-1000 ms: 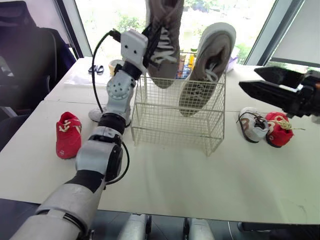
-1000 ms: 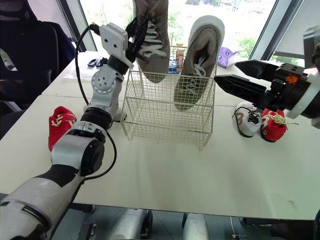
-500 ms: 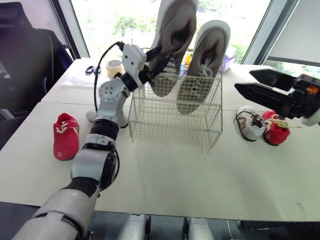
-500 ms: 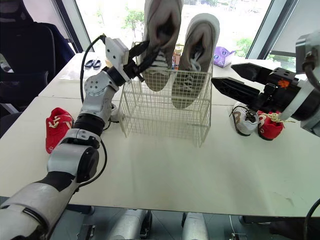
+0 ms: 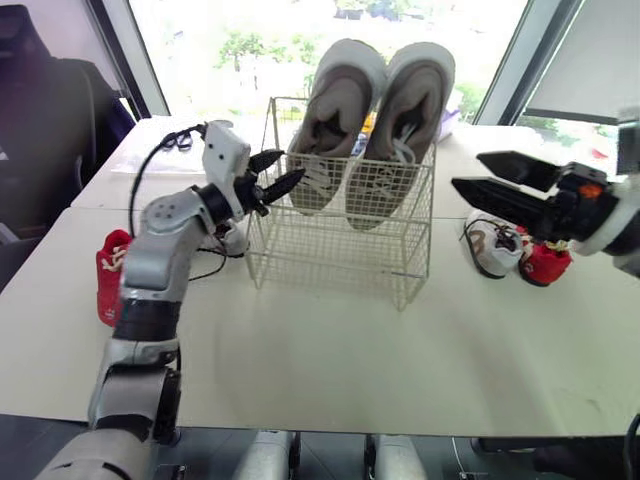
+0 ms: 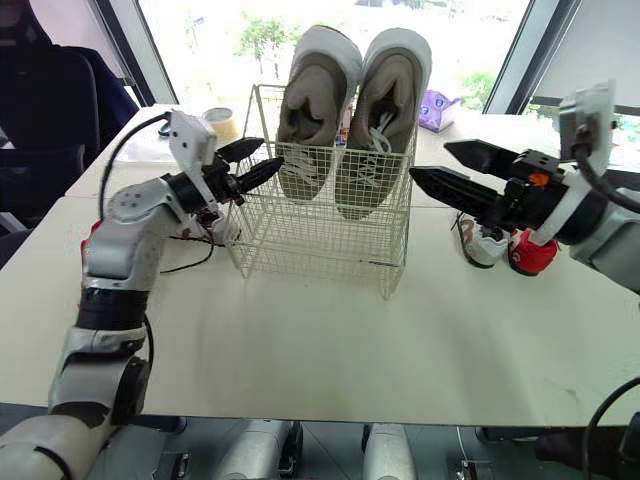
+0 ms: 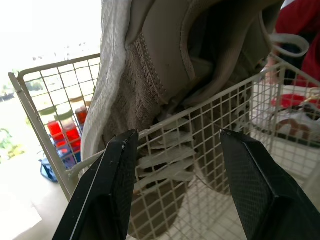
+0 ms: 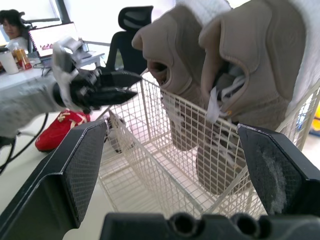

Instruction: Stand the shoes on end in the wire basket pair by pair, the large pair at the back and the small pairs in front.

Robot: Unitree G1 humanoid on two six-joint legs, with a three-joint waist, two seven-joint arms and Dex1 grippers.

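Note:
The wire basket (image 5: 340, 235) stands mid-table. Two large beige shoes, one (image 5: 335, 120) and its mate (image 5: 405, 125), stand on end side by side at its back. My left gripper (image 5: 294, 163) is open just outside the basket's left wall, level with the nearer large shoe (image 7: 165, 50) and holding nothing. To the basket's right, my right gripper (image 5: 467, 170) hovers open and empty. A small red shoe (image 5: 108, 275) and a small white shoe (image 5: 232, 240) lie left of the basket. Another small white shoe (image 5: 487, 245) and red shoe (image 5: 545, 262) lie to its right.
A second table behind carries scissors (image 5: 180, 140), a tape roll (image 6: 217, 121), bottles (image 7: 62, 132) and a purple item (image 6: 432, 105). A dark chair (image 5: 50, 140) stands at the far left. A person (image 8: 15, 22) sits at a desk beyond it.
My left gripper has let go of the left large shoe, which now stands in the basket beside its mate. The left arm has dropped and drawn back to the basket's left. The camera shifted.

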